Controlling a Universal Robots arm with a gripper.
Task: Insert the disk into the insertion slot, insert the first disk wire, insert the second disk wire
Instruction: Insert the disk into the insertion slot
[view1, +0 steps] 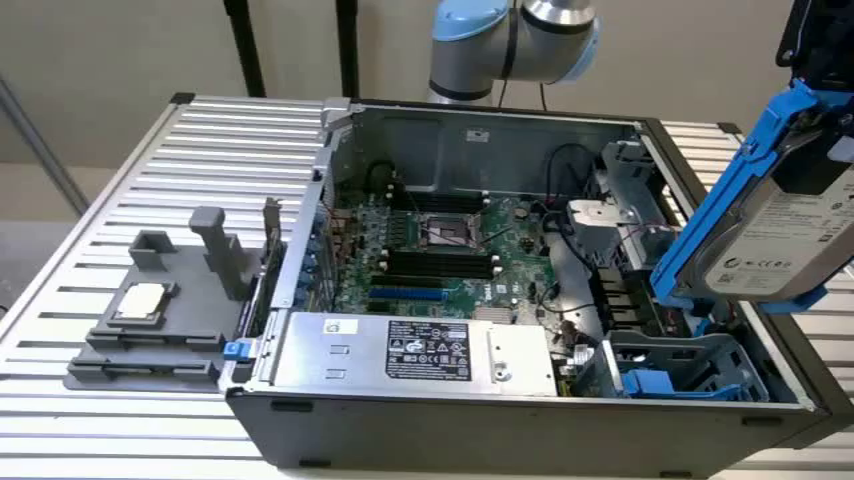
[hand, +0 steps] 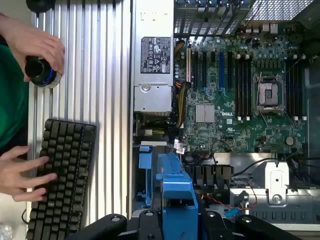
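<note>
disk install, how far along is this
Done: nothing looks finished; the insertion slot in the open computer case holds no disk. In hand: the gripper grips the disk in its blue carrier, tilted above the case at the exterior view's right. Left: all three steps, meaning seating the disk in the slot and plugging in both disk wires.
</note>
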